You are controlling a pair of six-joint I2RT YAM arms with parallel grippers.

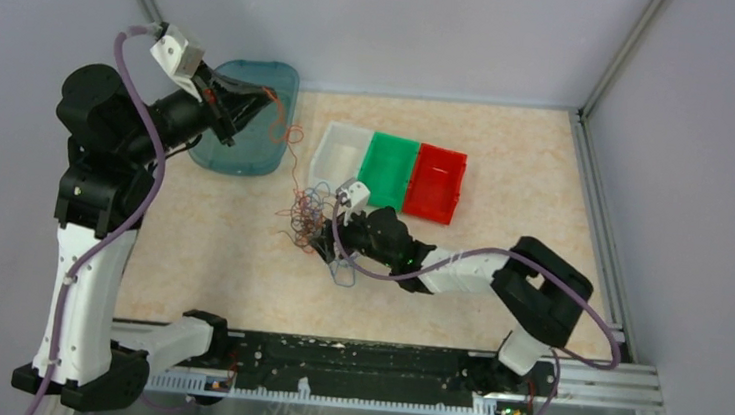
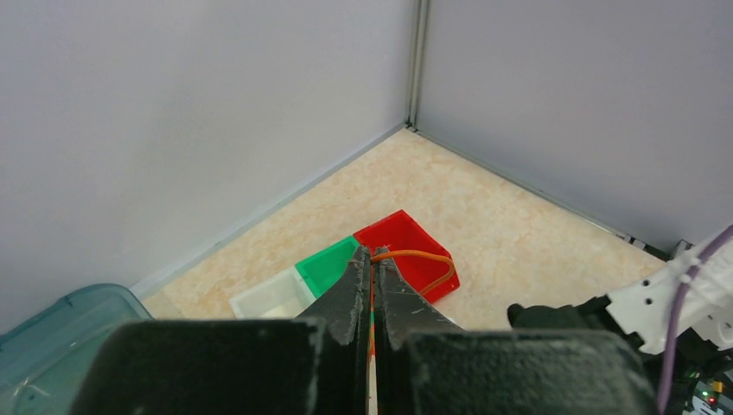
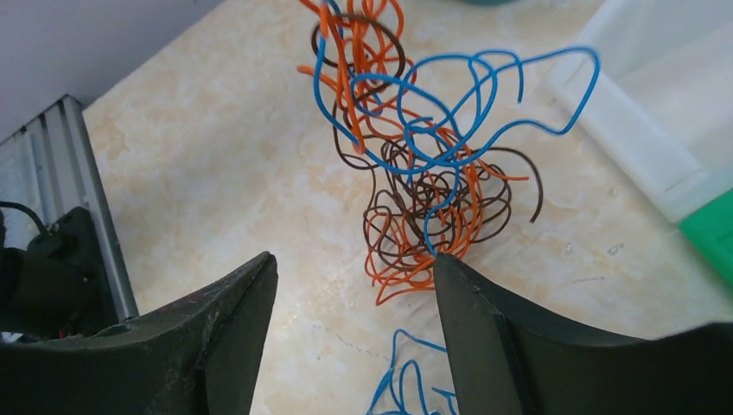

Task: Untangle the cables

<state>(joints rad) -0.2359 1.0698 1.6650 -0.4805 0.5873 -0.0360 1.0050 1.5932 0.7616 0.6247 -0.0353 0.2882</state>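
Two robot arms work over a beige table (image 1: pixel 199 253) inside a grey-walled booth. The cables (image 1: pixel 308 216), a small knot of thin blue, orange and dark brown wires, sit near the middle of the table, just in front of a row of three small bins: white (image 1: pixel 340 152), green (image 1: pixel 390 169) and red (image 1: pixel 436 181).

The left gripper (image 1: pixel 271 97) is raised high over a teal tub (image 1: pixel 247 157) at the back left. Its fingers are pressed together, pinching one orange wire (image 2: pixel 417 254). A loop of that wire sticks out past the fingertips, and a strand hangs from the gripper down to the knot.

The right gripper (image 3: pixel 353 259) lies low by the table, reaching in from the right, right at the knot. Its fingers are spread wide and hold nothing. The knot stands just beyond the gap between them, part of it lifted up off the table. A separate curl of blue wire (image 3: pixel 404 380) lies on the table under this gripper.
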